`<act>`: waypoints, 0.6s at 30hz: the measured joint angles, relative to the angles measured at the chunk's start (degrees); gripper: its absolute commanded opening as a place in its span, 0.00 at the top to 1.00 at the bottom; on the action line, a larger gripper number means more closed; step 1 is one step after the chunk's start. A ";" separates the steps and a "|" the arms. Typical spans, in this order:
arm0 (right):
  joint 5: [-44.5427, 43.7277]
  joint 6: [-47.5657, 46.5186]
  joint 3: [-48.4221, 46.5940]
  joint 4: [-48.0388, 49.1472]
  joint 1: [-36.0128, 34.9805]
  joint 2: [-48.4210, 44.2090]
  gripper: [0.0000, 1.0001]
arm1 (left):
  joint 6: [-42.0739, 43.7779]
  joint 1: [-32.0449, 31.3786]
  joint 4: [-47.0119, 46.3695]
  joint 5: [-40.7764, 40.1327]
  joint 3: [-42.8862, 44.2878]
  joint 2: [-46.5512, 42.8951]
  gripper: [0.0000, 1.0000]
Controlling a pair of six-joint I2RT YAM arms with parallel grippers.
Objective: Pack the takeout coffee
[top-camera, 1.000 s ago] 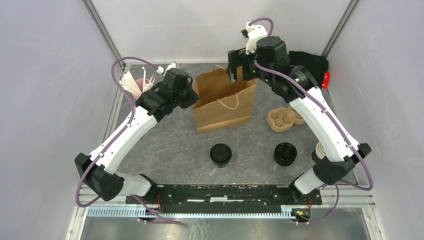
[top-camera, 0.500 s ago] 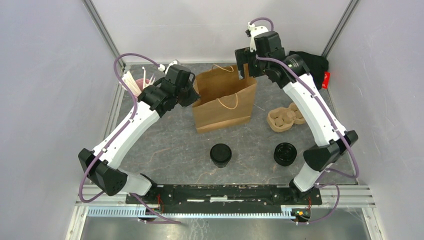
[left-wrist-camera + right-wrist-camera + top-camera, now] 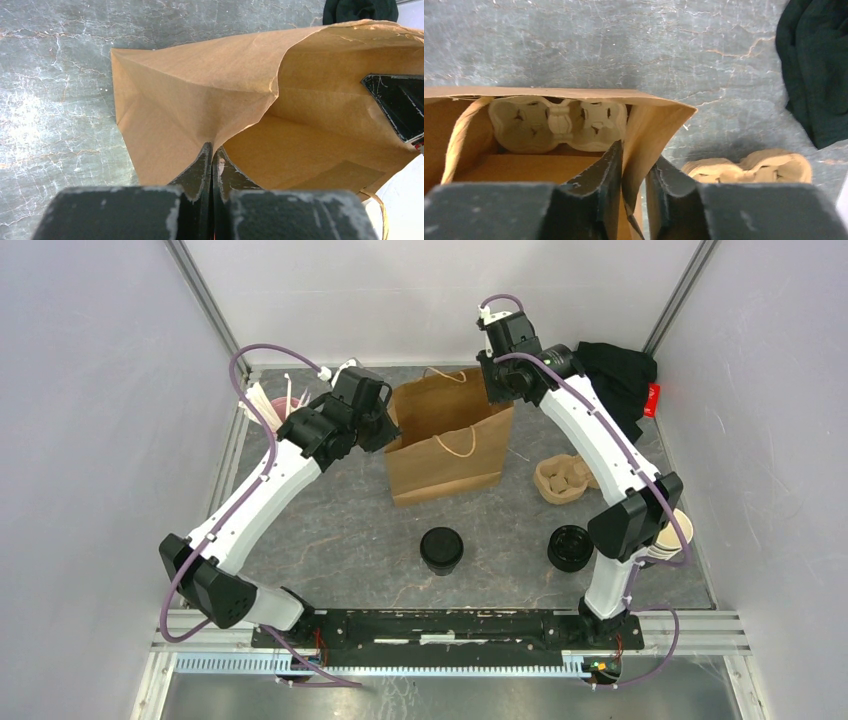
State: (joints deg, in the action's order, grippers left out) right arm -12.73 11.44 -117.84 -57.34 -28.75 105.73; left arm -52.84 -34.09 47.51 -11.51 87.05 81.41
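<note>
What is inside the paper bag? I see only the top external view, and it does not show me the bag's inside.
Observer: The right wrist view shows a pulp cup carrier inside the paper bag.
Operator: Is the rim held on the left side?
Observer: Yes, the left gripper is shut on the rim, paper pinched between its fingers.
Operator: And on the right side?
Observer: The right gripper straddles the wall, one finger inside, one outside; a gap shows, so I cannot tell whether it clamps.
</note>
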 measured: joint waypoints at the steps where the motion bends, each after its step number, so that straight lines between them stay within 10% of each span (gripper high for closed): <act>1: -0.04 0.00 0.02 0.04 0.00 0.09 0.82 | 0.02 0.00 -0.04 -0.02 0.04 0.07 0.98; 4: -0.04 -0.35 0.07 1.14 0.00 0.00 0.99 | 0.13 0.00 -0.02 -0.37 0.39 0.26 0.98; 11: 2.67 -4.66 2.97 10.95 0.15 -2.78 1.00 | 4.39 0.00 -3.69 -2.49 2.69 0.92 0.98; 18: 9.97 -12.87 30.64 41.83 0.39 -22.49 1.00 | 11.10 0.00 -24.11 -6.78 -8.31 -6.08 0.98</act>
State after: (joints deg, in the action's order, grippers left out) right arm -2.76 -1.43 -87.20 -15.51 -28.36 83.24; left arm -41.74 -34.09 23.40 -18.28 78.74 75.33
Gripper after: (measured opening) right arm 0.006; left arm 0.027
